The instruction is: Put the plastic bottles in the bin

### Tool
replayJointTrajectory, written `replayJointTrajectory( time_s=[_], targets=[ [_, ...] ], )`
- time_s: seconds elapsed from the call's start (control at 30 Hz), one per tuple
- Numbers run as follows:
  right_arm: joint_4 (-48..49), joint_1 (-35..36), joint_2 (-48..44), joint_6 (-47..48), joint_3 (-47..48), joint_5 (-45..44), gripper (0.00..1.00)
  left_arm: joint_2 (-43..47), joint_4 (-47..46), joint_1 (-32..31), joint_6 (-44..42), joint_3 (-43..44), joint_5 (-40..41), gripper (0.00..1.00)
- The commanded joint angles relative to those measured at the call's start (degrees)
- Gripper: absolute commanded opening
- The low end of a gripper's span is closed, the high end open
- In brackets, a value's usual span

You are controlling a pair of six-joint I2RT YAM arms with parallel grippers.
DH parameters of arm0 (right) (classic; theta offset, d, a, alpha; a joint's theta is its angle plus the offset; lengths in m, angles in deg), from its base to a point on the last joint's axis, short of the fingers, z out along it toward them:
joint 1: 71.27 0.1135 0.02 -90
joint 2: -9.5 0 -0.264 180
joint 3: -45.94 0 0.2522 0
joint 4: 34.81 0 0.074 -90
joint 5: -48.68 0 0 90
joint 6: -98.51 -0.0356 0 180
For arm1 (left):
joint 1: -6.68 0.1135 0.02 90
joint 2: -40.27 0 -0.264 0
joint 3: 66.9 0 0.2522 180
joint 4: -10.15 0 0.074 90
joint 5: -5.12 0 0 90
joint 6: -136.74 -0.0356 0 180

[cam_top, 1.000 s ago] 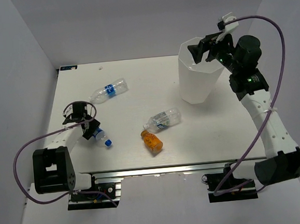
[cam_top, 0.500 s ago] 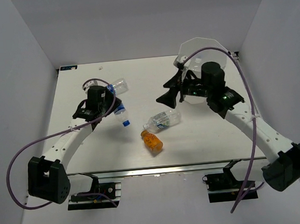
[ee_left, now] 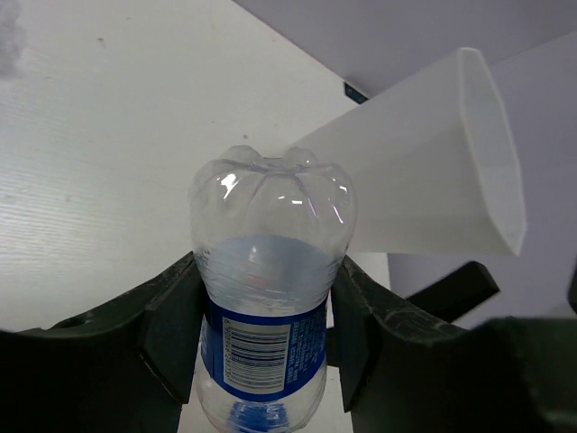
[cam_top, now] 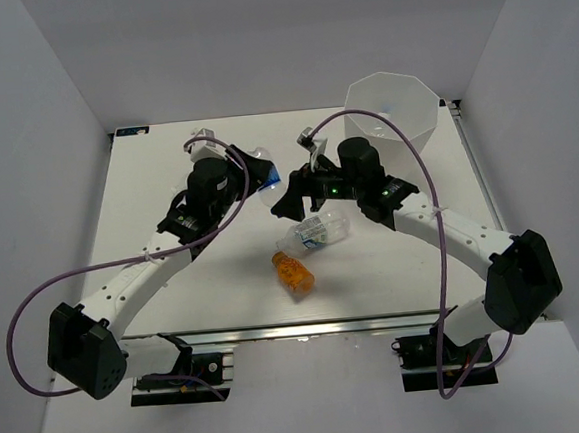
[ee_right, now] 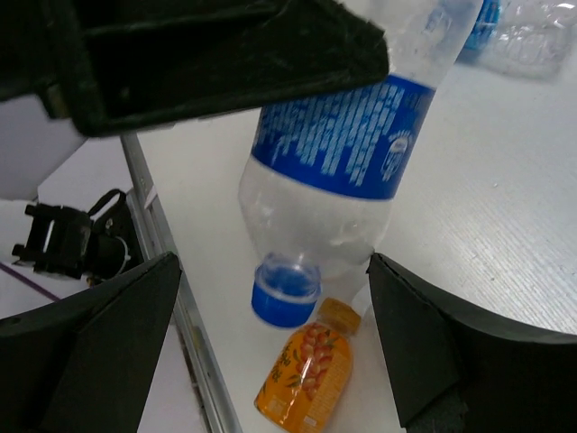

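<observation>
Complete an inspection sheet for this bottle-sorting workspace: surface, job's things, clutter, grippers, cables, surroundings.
Surface: white table, bare in places.
Job's things: tall white faceted plastic bin at far right; clear blue-labelled plastic bottle gripped; clear green-white-labelled bottle and short orange bottle lying mid-table.
Clutter: nothing seen.
Grippers: left gripper shut on the blue-labelled bottle; right gripper open, empty.
Cables: purple cables loop off both arms.
Surroundings: plain white walls.

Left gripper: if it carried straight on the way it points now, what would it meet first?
Probably the side wall of the bin, dead ahead past the blue-labelled bottle that the left gripper holds base-forward. The right arm lies close beside that line; depth is hard to judge.
</observation>
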Motion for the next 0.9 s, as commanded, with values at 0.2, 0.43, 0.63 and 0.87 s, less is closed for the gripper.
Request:
replayJointTrajectory(
  time_s=[0.2,0.43,0.63,0.87],
  targets=[
    [2.96,0.75,3.37,-3.74,1.38,-3.62,0.74,2.74,-11.02,-2.25,3.1,-1.44,1.12,0.12],
    [4.98,0.66,2.32,-5.94,0.5,-5.99,0.15,3.36,-11.91,-2.78,1.95,-1.62,0.24,0.28],
    [3.05,-0.39,0.3,-4.89,1.47,-12.4,0.0,3.36,-7.62,-2.78,-1.82,1.18,-0.64,0.98],
    [-6.43,-12.33,0.38,-4.45,11.92,-11.02,0.0,2.22,8.65,-2.69,-5.69,11.29,13.73,0.98]
  ],
)
